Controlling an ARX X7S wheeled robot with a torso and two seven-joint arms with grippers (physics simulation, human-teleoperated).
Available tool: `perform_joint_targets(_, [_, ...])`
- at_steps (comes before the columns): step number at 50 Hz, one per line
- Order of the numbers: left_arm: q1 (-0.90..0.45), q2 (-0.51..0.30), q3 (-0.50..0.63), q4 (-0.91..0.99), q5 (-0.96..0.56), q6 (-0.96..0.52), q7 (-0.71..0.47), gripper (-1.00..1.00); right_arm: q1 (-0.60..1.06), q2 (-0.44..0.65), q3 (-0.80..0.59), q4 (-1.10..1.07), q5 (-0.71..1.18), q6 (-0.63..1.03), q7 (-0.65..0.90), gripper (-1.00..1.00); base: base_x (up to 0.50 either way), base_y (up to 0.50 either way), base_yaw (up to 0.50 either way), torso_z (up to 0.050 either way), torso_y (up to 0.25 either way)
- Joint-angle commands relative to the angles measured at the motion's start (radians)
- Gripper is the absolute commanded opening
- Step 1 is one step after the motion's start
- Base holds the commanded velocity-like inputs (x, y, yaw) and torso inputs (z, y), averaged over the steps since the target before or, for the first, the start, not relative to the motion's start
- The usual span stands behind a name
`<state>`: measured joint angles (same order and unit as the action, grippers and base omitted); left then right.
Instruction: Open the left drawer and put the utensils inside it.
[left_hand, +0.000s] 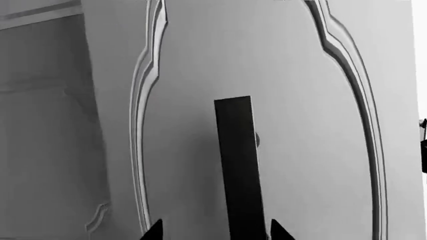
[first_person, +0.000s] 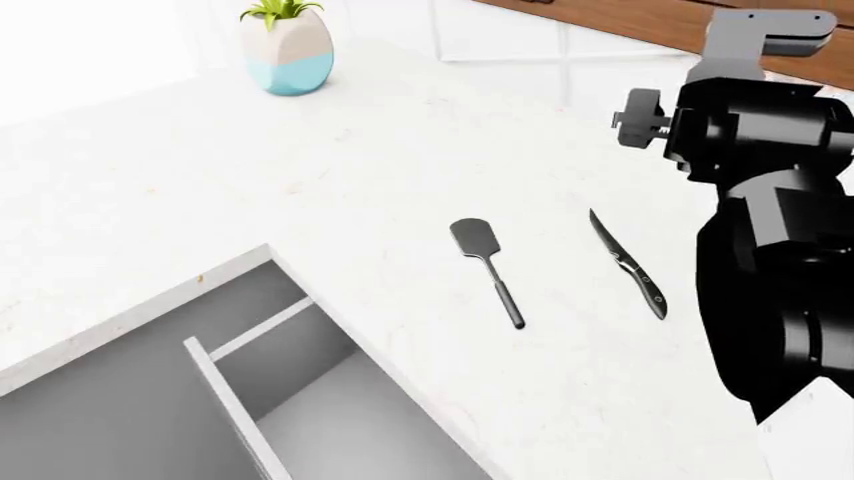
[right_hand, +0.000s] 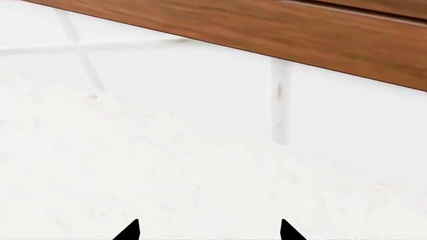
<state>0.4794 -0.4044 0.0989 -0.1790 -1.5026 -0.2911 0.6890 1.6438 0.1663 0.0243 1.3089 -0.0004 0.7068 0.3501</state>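
The left drawer stands pulled open at the lower left of the head view, grey inside with a thin divider. On the white counter lie the utensils: a dark spatula and, to its right, a slim knife. In the left wrist view a curvy grey panel front fills the frame. Its black bar handle runs between the tips of my open left gripper; whether they touch it is unclear. My right gripper is open over bare counter, holding nothing. The right arm rises just right of the knife.
A potted plant in a white and blue vase stands at the back left of the counter. A wooden band runs above the white wall behind the counter.
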Motion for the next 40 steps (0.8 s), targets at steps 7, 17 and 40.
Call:
perform_joint_targets(7, [0.097,-0.014,-0.048,0.037,-0.034,0.045,0.048,1.00,-0.008,0.001,0.003,0.000,0.001,-0.002,0.007,1.00,0.00,0.00,0.00,0.000,0.000])
perform_joint_targets(17, [0.180,0.023,-0.179,0.118,-0.151,0.123,0.050,1.00,-0.011,0.003,0.007,0.000,0.001,-0.002,0.010,1.00,0.00,0.00,0.00,0.000,0.000])
perform_joint_targets(40, [0.306,0.404,-1.119,1.048,-0.062,-0.249,-0.077,1.00,-0.018,0.005,0.029,0.000,0.002,-0.006,0.013,1.00,0.00,0.00,0.00,0.000,0.000])
